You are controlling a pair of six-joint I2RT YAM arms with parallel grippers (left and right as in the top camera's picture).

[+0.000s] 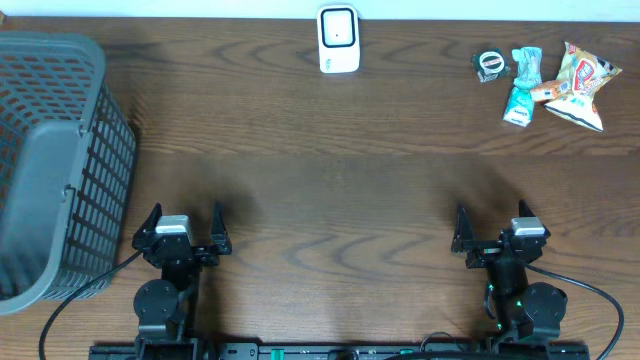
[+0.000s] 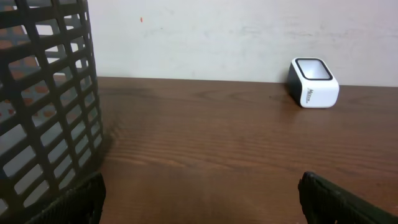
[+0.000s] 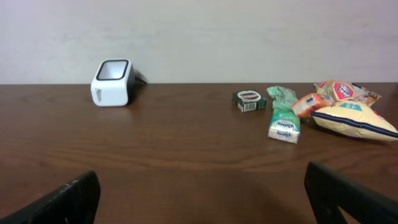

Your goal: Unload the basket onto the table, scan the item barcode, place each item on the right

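Both pincers, left and right, stand fully open and empty at the near edge of the surface. They are well apart from the items: a small box, a green packet and a snack bag lie clustered at the far right corner, with the scanner at the middle of the far edge. Risk: the packet and bag touch, so a grasp on one may drag the other, and soft film may slip or turn its barcode away from the scanner window. The basket at the left edge shows nothing inside.
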